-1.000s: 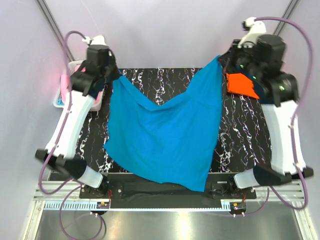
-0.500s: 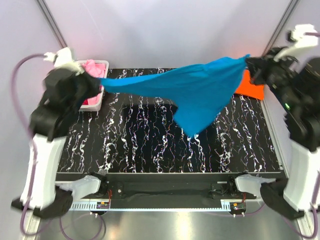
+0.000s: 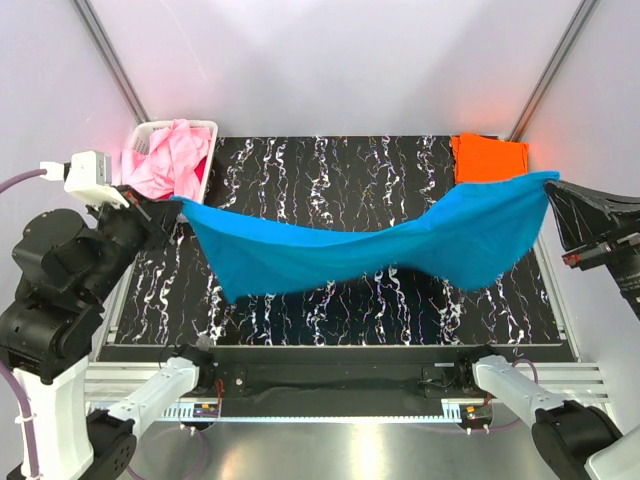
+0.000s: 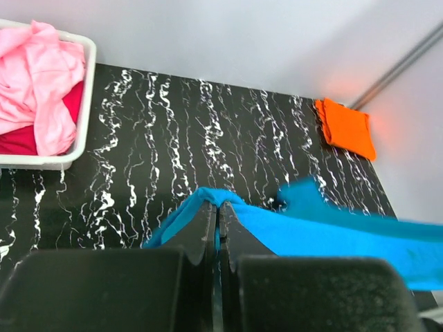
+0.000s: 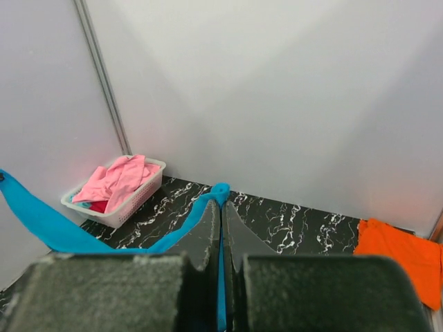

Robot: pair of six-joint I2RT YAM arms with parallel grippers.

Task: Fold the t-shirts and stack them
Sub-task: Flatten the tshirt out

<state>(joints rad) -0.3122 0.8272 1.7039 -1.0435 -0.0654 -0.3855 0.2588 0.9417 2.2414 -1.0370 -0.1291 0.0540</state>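
Blue shirt [image 3: 400,245] hangs stretched across mid-frame above the table [image 3: 330,315], its ends pinched tight by the left end effector [image 4: 219,213] and the right end effector [image 5: 221,207]. Orange shirt [image 3: 490,158] lies folded, upper right. Judged step: spreading; next move calls for lowering it flat.

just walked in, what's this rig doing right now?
Both arms are holding one blue t-shirt stretched out between them in the air over the table. The left claw is shut on one end of it and the right claw is shut on the other. An orange t-shirt lies folded at the far right corner. A pink t-shirt and a red one sit crumpled in the white basket at the far left.
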